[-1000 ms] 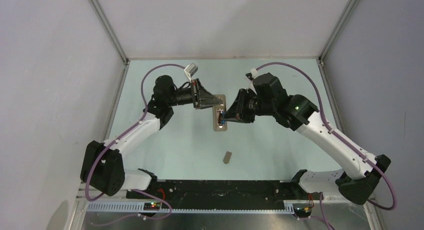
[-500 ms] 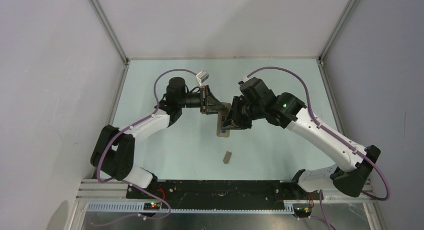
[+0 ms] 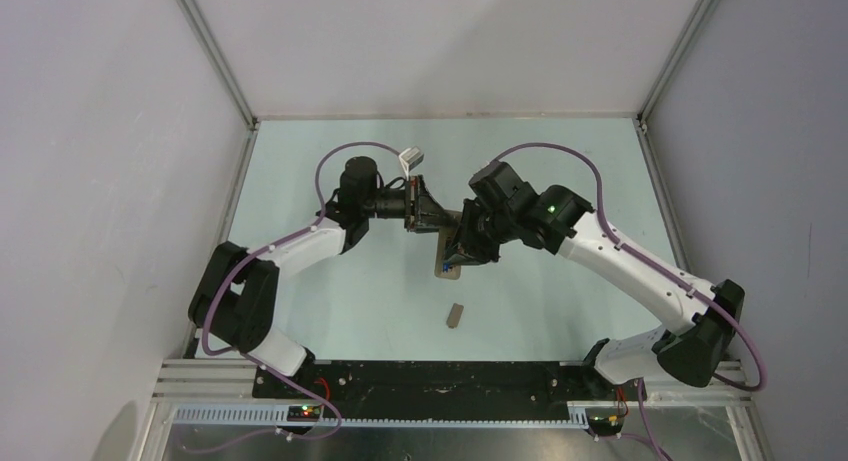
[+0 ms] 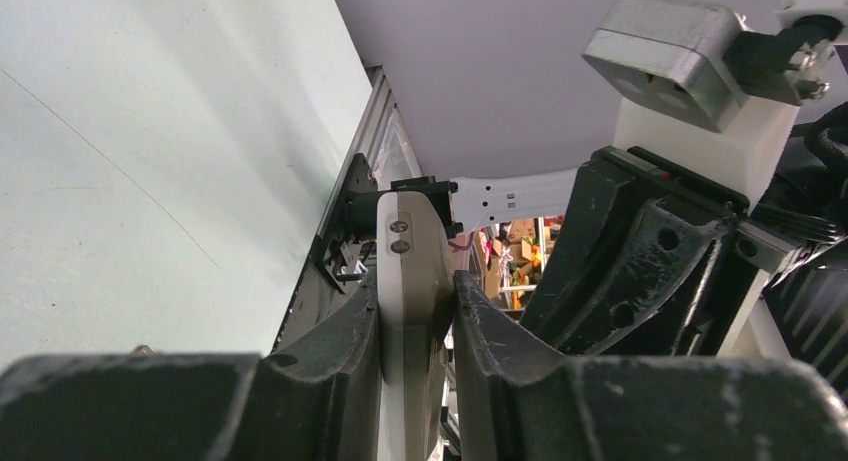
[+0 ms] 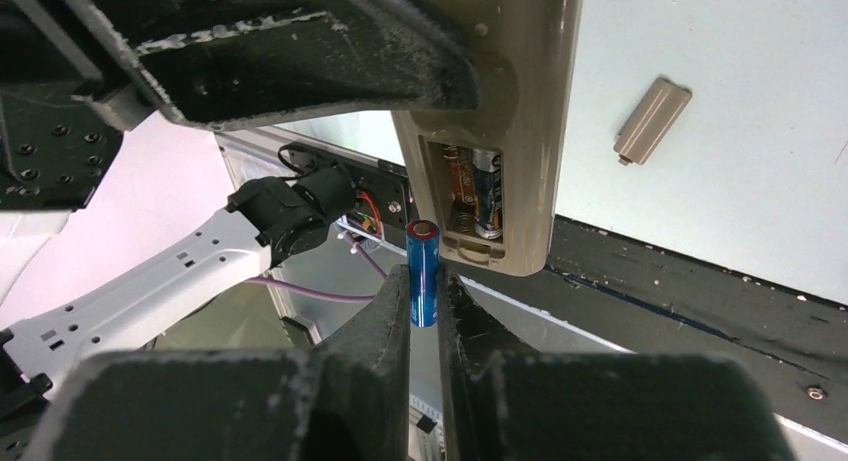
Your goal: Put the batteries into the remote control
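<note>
The remote control point(image 4: 412, 271) is gripped edge-on by my shut left gripper point(image 4: 418, 311) and held above the table point(image 3: 330, 291). In the right wrist view its beige back point(image 5: 510, 101) faces me. The open compartment point(image 5: 475, 196) has a dark battery point(image 5: 488, 196) lying in it. My right gripper point(image 5: 425, 296) is shut on the blue battery point(image 5: 423, 271), upright, its tip just left of the compartment's lower end. From above, the remote point(image 3: 447, 256) hangs between both grippers, the right gripper point(image 3: 465, 249) beside its near end.
The small flat beige-grey cover point(image 3: 456, 314) lies on the table nearer the arm bases, also seen as the cover point(image 5: 652, 119) in the right wrist view. A black rail point(image 3: 430, 376) runs along the near edge. Grey walls enclose the table.
Both arms have drawn in toward the centre. The left gripper carried the remote slightly right and nearer. The right gripper closed in on the remote's near end with the blue battery.
</note>
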